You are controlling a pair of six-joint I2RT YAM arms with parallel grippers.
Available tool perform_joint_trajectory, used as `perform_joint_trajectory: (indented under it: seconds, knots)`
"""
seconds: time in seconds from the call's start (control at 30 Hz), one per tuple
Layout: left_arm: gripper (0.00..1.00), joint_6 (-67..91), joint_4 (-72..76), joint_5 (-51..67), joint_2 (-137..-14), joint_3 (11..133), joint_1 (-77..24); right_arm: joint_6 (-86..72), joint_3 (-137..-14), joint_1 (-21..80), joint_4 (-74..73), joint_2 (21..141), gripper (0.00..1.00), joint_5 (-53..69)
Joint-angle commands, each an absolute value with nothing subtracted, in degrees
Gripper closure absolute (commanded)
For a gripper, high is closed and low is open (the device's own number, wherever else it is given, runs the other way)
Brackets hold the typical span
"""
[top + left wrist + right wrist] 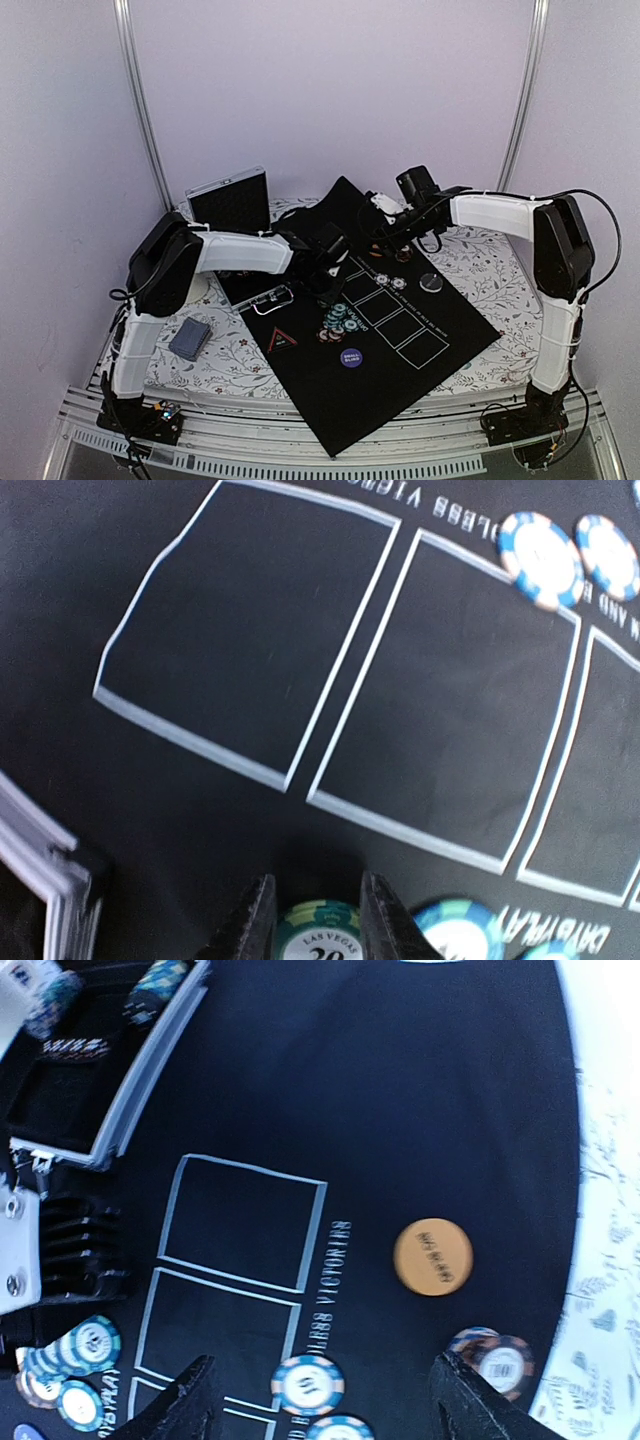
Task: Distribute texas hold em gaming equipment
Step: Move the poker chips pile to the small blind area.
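Pinching a teal chip (320,938) between its fingers, the left gripper (318,900) sits low on the middle of the black mat (250,630), beside the chip pile (345,322). The right gripper (330,1400) is spread wide, holding nothing, over the mat's far edge near an orange button (432,1257).

The black mat with white printed rectangles (250,600) looked like matt, felt-like cloth. The teal-and-white round poker chip (318,935) seemed smooth plastic with a printed label. It sat between matt black fingers (385,920) of the left pincer (318,885). The orange round button (432,1257) looked like smooth, faintly satin plastic. The silver case with black lining (225,181) had a dull-shining metal rim. White floral cloth covered the desk (470,265).
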State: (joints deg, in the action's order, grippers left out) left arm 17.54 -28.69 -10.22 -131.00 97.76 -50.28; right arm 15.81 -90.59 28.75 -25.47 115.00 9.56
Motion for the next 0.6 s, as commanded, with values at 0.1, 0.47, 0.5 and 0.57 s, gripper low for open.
perform_joint_trajectory:
  seconds: [0.1,0.47,0.5,0.57]
  knots:
    - [0.7,20.6,-29.4,-9.5,-125.6,85.6,-50.9,10.2,-85.3,30.1,-22.6,114.2,0.37,13.4]
    - [0.66,22.5,-27.3,-8.4,-116.8,80.5,-50.9,6.7,-77.4,36.2,-22.1,111.3,0.55,18.2]
    - [0.65,22.5,-27.1,-8.3,-115.8,80.2,-50.9,6.4,-76.5,37.0,-22.0,110.8,0.56,18.1]
    - [0.64,22.5,-26.8,-8.2,-113.6,79.7,-51.0,5.5,-75.2,38.4,-21.5,110.8,0.56,18.3]
